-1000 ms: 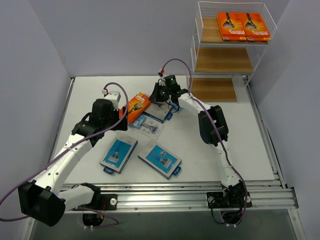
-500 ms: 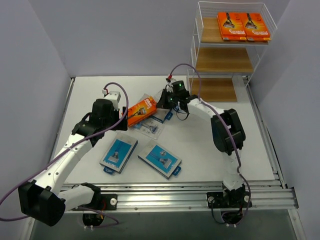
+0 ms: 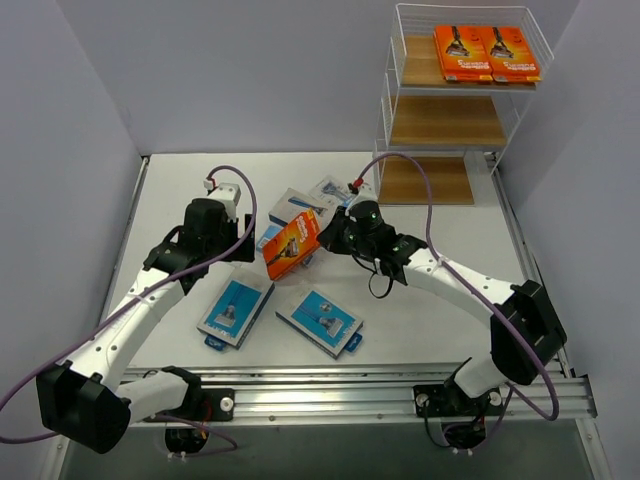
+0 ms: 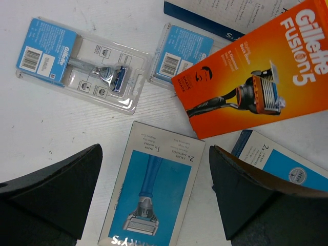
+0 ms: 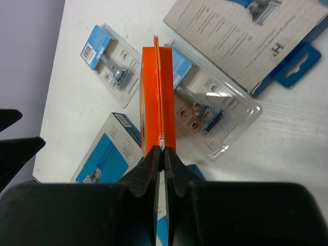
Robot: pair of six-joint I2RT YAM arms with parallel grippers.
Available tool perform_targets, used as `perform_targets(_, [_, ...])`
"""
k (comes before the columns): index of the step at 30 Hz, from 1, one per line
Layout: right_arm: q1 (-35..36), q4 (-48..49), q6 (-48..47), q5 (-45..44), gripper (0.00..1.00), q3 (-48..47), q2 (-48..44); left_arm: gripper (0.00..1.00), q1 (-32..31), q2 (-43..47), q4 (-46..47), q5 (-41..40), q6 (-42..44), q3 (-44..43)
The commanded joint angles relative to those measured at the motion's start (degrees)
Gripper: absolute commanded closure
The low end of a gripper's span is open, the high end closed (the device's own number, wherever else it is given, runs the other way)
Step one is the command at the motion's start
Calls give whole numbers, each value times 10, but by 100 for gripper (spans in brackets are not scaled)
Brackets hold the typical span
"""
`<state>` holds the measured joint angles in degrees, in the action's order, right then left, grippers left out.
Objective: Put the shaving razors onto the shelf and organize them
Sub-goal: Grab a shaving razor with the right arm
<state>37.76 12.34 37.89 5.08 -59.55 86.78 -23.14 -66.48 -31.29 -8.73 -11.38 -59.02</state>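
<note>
Pinching an orange box (image 5: 159, 97) by its thin edge with the right gripper (image 5: 161, 148), up over a clear pack (image 5: 210, 110). Holding the left gripper (image 4: 154, 154) spread wide above a blue box (image 4: 154, 189). Two orange boxes (image 3: 487, 52) lying on top of the shelf (image 3: 440, 120).

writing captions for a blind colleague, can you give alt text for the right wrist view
The right gripper pinches the edge of an orange razor box, seen edge-on and held above a white table. Beneath it lie two clear blister packs with blue cards, a grey box at upper right and a blue-fronted box at lower left.
</note>
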Motion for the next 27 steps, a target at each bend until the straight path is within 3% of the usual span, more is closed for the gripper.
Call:
perform_targets(1, [14, 4, 58, -48, 100, 37, -36, 6, 3, 2, 4, -6, 0, -24])
perform_targets(11, [48, -11, 117, -93, 100, 116, -111, 6, 3, -1, 4, -4, 0, -25])
perform_targets(13, [57, -14, 126, -103, 97, 132, -123, 6, 3, -1, 3, -4, 0, -25])
perform_targets(20, [82, -23, 138, -99, 67, 167, -148, 6, 3, -2, 3, -3, 0, -26])
perform_targets(27, [65, -46, 129, -103, 60, 174, -163, 6, 3, -2, 2, -2, 1, -27])
